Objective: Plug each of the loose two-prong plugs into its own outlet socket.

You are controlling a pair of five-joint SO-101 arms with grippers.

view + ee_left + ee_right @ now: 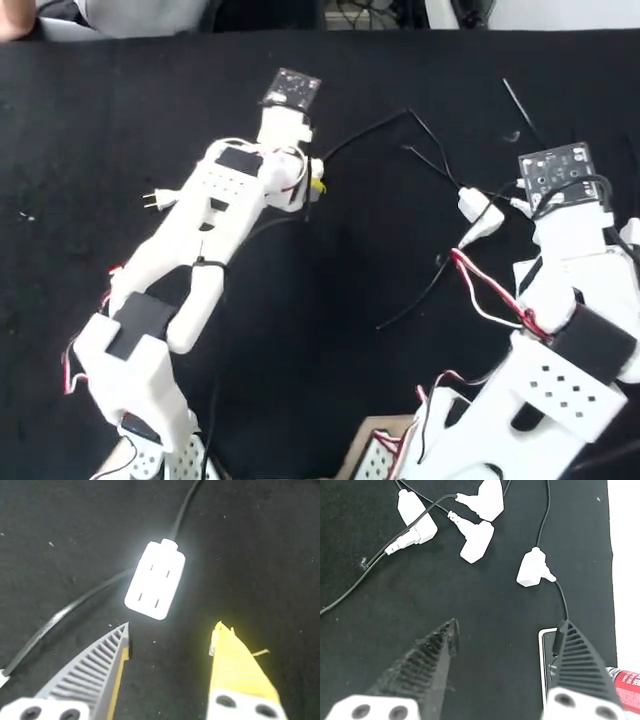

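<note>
1. The left gripper [171,627] is partly open and holds nothing. One finger is grey and ribbed, the other wrapped in yellow, and both point down at the black surface [100,120].
2. Just beyond its fingertips, clear of both, a white outlet socket [155,580] lies flat with its slots facing up. A black cord [182,510] leaves its far end.
3. The left arm [215,210] stretches from the near left corner toward the middle of the surface, its wrist tipped downward.
4. A loose two-prong plug [153,200] lies just beside that arm, toward the left edge.
5. The right gripper [510,625] is wide open and also empty, one black finger over bare surface, the other over a dark, white-rimmed object.
6. Beyond it lie four white cord ends. One [532,567] is nearer, and three [477,540] are clustered farther off. Whether each is a plug or a socket cannot be told.
7. The right arm [560,330] rises from the near right corner along the right edge.
</note>
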